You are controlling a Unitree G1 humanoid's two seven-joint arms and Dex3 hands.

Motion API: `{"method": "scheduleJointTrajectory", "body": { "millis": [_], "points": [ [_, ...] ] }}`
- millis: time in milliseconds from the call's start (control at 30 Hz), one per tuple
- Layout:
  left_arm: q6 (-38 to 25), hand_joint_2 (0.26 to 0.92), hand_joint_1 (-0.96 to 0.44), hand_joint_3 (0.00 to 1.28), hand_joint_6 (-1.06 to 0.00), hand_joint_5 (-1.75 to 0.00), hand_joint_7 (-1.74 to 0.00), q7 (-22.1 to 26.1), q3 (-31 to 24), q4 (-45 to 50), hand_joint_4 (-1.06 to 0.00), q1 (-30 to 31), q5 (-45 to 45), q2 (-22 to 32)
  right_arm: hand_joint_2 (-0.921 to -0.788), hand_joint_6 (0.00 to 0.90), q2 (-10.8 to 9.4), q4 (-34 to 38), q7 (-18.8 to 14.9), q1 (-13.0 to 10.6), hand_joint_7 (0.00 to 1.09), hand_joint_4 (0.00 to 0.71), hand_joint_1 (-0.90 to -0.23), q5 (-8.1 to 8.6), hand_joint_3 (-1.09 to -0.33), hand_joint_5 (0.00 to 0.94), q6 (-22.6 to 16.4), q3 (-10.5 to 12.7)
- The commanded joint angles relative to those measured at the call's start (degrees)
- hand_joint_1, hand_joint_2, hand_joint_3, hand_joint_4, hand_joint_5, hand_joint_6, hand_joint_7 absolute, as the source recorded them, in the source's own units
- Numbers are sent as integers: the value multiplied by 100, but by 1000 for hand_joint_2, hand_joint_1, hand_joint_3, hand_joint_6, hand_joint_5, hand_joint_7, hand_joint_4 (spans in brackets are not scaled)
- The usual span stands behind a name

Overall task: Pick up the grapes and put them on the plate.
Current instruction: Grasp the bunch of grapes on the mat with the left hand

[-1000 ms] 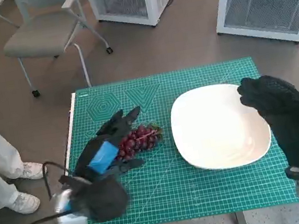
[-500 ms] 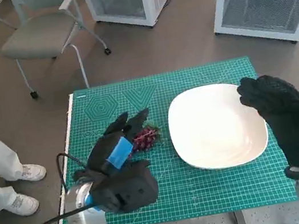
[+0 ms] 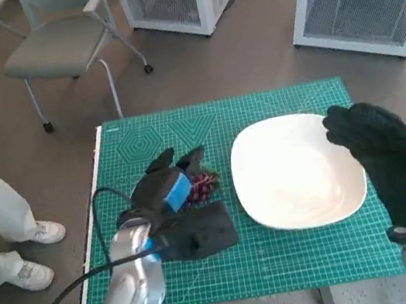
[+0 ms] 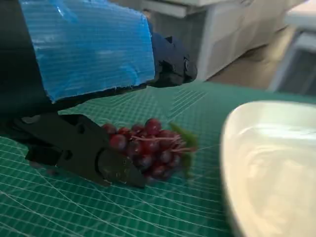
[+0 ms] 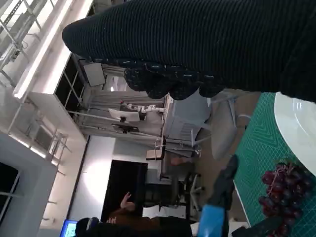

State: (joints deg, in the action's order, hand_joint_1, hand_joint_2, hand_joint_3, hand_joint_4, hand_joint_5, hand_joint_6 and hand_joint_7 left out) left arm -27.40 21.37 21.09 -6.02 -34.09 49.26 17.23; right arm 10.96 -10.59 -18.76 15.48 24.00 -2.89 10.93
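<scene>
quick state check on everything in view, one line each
grapes: on the green mat, beside the plate, not on it
plate: on the mat, nothing on it
left hand: over the grapes, fingers open, holding nothing
right hand: raised at the plate's right edge, holding nothing
chair: on the floor beyond the table, nobody in it

Table (image 3: 100, 164) covered by a green cutting mat (image 3: 300, 257); on the mat, grapes (image 3: 200, 186) beside a white plate (image 3: 294, 171).
</scene>
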Motion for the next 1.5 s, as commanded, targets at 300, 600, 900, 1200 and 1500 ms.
{"method": "scheduleJointTrajectory", "body": {
  "millis": [300, 600, 900, 1200, 1500],
  "points": [
    [-164, 754, -175, 4, -279, 0, 0, -371, 146, -1807, -128, -935, -127, -244, -921, 221, -18, 80, 6, -99, 1006, 403, -351, -29, -602, 814, 25, -6],
    [-65, 760, -135, 4, -268, -1, -2, -574, 162, -3125, -128, -1505, -475, -427, -921, 222, -14, 64, 10, -129, 1004, 403, -351, -41, -602, 813, 7, 3],
    [82, 769, -116, 7, -282, -1, -8, -719, 276, -3632, -130, -1638, -644, -505, -921, 223, -20, 63, 21, -142, 1003, 403, -351, -66, -602, 813, -9, 1],
    [569, 789, -40, 12, -350, -5, -33, -929, 300, -4102, -143, -1705, -878, -475, -921, 224, -17, 55, 19, -148, 1001, 403, -349, -73, -602, 812, -2, 11],
    [705, 797, -36, 12, -382, -4, -33, -915, 452, -4680, -150, -1980, -952, -551, -921, 225, -12, 42, 33, -152, 999, 404, -344, -84, -604, 810, 15, 7]
  ]
}}
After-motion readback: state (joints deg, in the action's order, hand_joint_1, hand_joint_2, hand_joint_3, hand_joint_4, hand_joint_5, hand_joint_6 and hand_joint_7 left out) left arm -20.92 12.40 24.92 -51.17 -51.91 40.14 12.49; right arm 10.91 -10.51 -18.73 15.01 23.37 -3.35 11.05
